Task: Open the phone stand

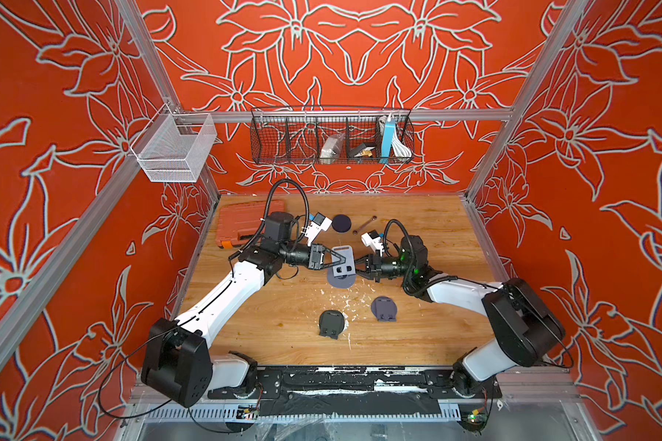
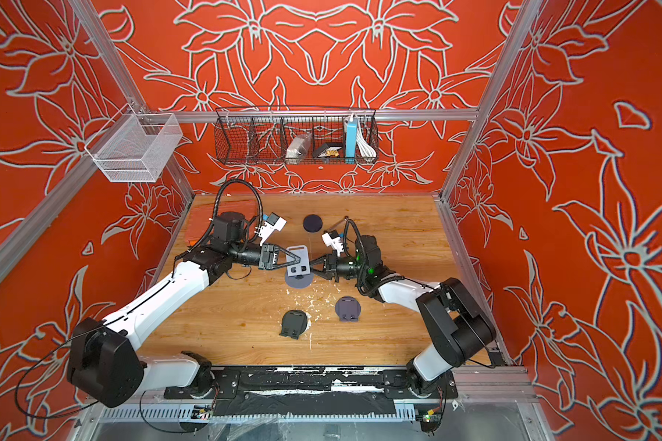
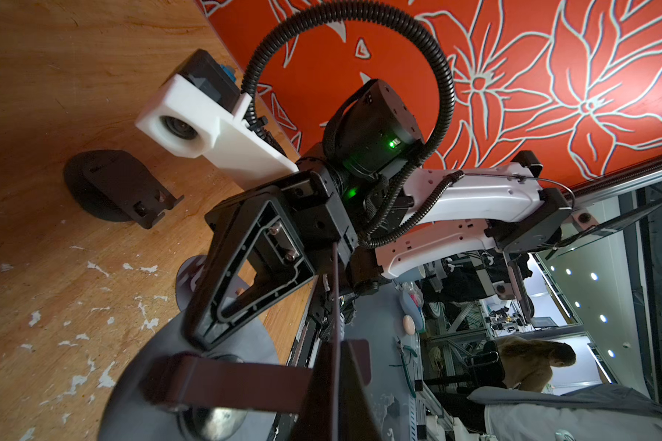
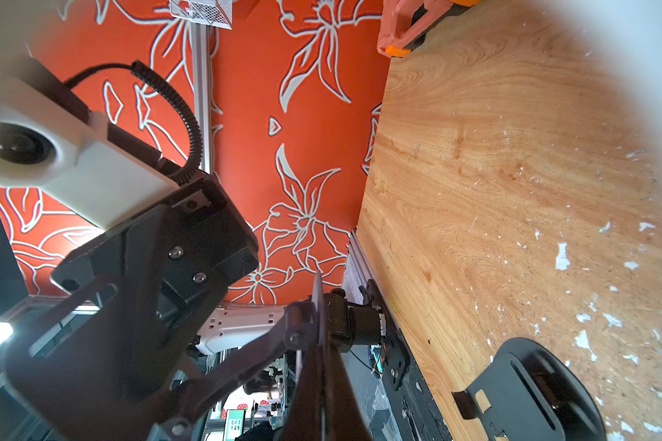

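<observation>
A grey phone stand [image 1: 343, 272] [image 2: 298, 271] sits mid-table between both arms, its round base [image 1: 339, 283] low over the wood and a slotted plate raised above it. My left gripper [image 1: 339, 260] [image 2: 297, 260] reaches in from the left and is shut on the stand. In the left wrist view, a thin plate edge runs between the left gripper's [image 3: 335, 382] fingers. My right gripper [image 1: 357, 266] [image 2: 312, 265] comes from the right and is also shut on the stand. A thin edge likewise shows inside it [image 4: 320, 382] in the right wrist view.
Two folded stands lie nearer the front, a black one [image 1: 331, 323] [image 4: 532, 389] and a grey one [image 1: 383, 308]. A dark disc [image 1: 341, 223], a small tool [image 1: 365, 223] and an orange case [image 1: 245, 225] lie toward the back. Wire baskets [image 1: 331, 137] hang on the back wall.
</observation>
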Tool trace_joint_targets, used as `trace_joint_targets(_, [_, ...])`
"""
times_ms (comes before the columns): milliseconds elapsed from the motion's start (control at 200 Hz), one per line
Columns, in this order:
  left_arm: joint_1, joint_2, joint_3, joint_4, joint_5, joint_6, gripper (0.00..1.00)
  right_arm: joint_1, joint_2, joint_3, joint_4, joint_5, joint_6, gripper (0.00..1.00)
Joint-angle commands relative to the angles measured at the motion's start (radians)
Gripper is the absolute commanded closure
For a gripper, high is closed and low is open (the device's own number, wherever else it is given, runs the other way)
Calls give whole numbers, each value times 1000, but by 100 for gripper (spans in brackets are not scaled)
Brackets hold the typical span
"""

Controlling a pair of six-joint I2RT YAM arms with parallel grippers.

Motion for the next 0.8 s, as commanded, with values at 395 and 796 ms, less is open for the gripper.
trace_joint_targets(395, [58,-5,34,248,-90,107,100,33,207,-95,339,-156,224,100])
trace_joint_targets(796, [60,-7,23,228,-61,134,100,35,293,-114,385,-159,241,100])
